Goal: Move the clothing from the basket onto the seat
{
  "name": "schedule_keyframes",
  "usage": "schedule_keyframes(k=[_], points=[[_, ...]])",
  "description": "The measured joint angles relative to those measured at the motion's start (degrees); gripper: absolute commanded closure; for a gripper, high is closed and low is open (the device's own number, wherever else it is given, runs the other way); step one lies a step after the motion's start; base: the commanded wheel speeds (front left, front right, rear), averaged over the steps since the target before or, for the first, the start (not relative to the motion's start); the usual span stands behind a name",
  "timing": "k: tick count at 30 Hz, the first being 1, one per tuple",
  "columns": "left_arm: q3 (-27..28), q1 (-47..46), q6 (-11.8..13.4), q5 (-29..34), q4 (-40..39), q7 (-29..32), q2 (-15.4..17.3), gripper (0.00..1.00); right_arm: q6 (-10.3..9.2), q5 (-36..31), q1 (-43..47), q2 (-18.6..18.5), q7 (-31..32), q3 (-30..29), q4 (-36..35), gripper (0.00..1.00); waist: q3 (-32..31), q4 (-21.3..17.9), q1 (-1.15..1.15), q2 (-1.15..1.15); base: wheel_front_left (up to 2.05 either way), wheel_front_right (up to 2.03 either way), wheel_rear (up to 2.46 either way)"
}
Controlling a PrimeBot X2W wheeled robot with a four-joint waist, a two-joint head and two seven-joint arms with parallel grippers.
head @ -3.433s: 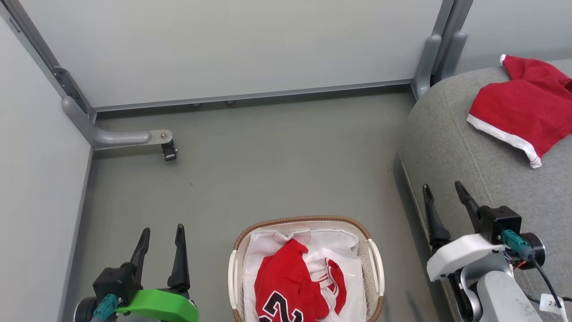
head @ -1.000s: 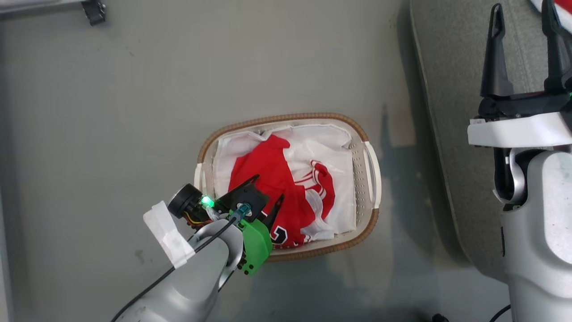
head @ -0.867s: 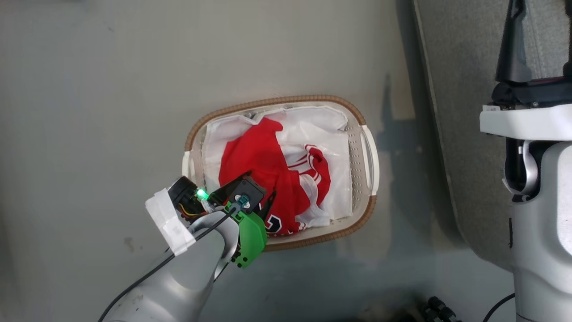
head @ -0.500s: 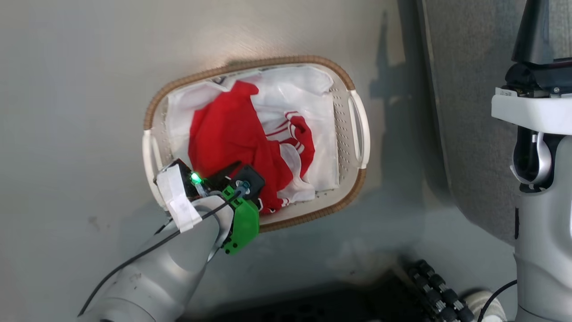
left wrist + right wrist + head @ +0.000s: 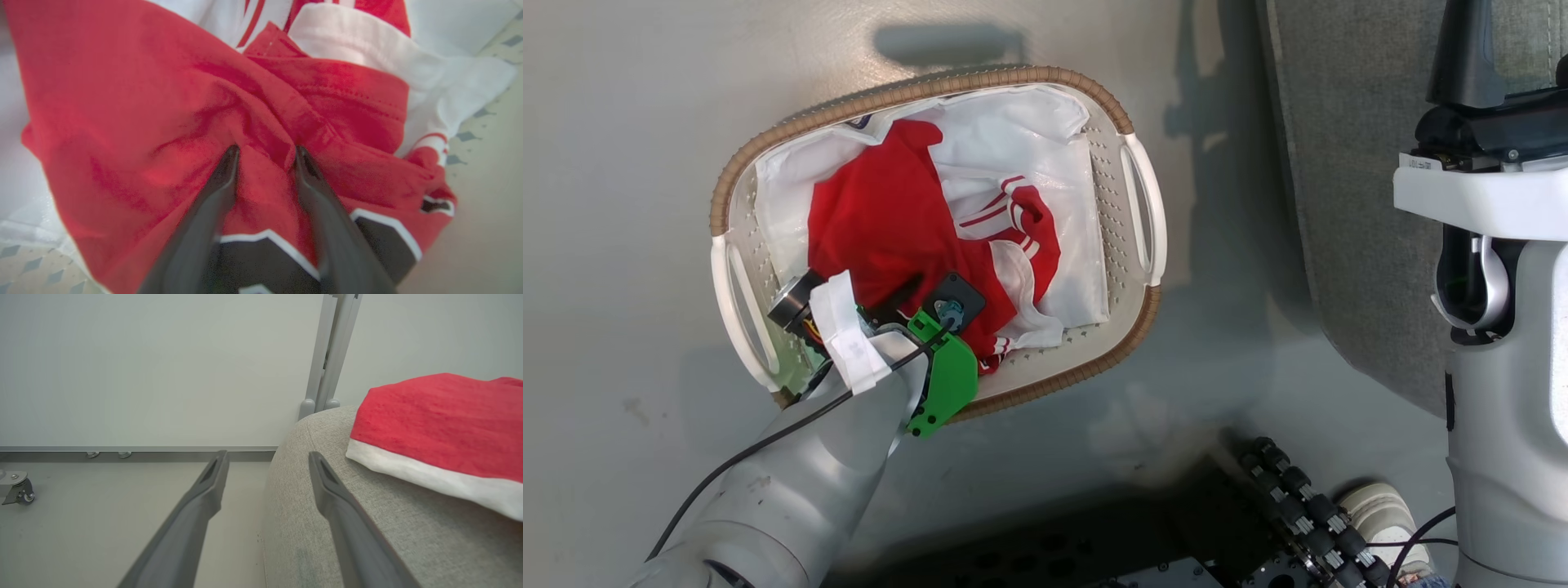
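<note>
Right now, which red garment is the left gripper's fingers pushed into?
The lettered red jersey in the basket: the left gripper straddles a fold of it. The other red garment lies on the seat.

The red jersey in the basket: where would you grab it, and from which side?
Probably a raised fold of the red jersey, from straight above: it lies crumpled in the basket, whose walls block the sides. The left hand, open, straddles such a fold.

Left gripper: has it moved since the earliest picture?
Yes: the left gripper went from beside the oval cream plastic basket into it, onto the red jersey clothing.
</note>
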Motion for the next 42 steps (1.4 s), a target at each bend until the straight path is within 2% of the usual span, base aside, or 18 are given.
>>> schedule_keyframes(k=[7, 13, 24, 30, 36, 42], points=[[-1.3, 0.2, -0.4, -0.9, -1.3, -2.5, 0.0, 1.0, 0.0, 0.4, 0.0, 0.0, 0.0, 0.2, 1.6, 0.0, -1.5, 0.3, 0.0, 0.0, 0.0, 0.0, 0.0], [-2.1, 1.6, -1.8, -2.2, -3.0, -6.7, 0.0, 1.0, 0.0, 0.1, 0.9, 0.0, 0.0, 1.1, 4.1, 0.0, -4.7, 1.1, -0.01, 0.0, 0.0, 0.0, 0.0], [-2.6, 4.2, -3.6, -3.4, -7.6, -11.0, 0.4, 1.0, 0.0, -2.6, 8.5, 0.0, 0.0, 3.0, 12.2, 0.0, -15.0, 3.3, -0.01, 0.0, 0.0, 0.0, 0.0], [-1.9, 6.3, -4.4, -2.9, -17.0, -11.1, 3.0, 1.0, 0.0, -3.0, 13.8, 0.1, 0.0, 3.7, 16.8, 0.0, -22.8, 4.8, -0.01, 0.0, 0.0, 0.0, 0.0], [-0.3, 7.8, -4.9, -2.4, -26.2, -11.2, 7.1, 1.0, 0.0, -1.9, 18.6, 0.0, 0.0, 5.5, 19.7, 0.0, -31.4, 6.0, -0.02, 0.0, 0.0, 0.0, 0.0], [1.6, 6.9, -4.9, -3.0, -31.8, -11.0, 9.8, 1.0, 0.0, -0.9, 21.8, 0.0, 0.0, 8.0, 21.6, 0.0, -39.2, 6.9, -0.02, 0.0, 0.0, 0.0, 0.0]])
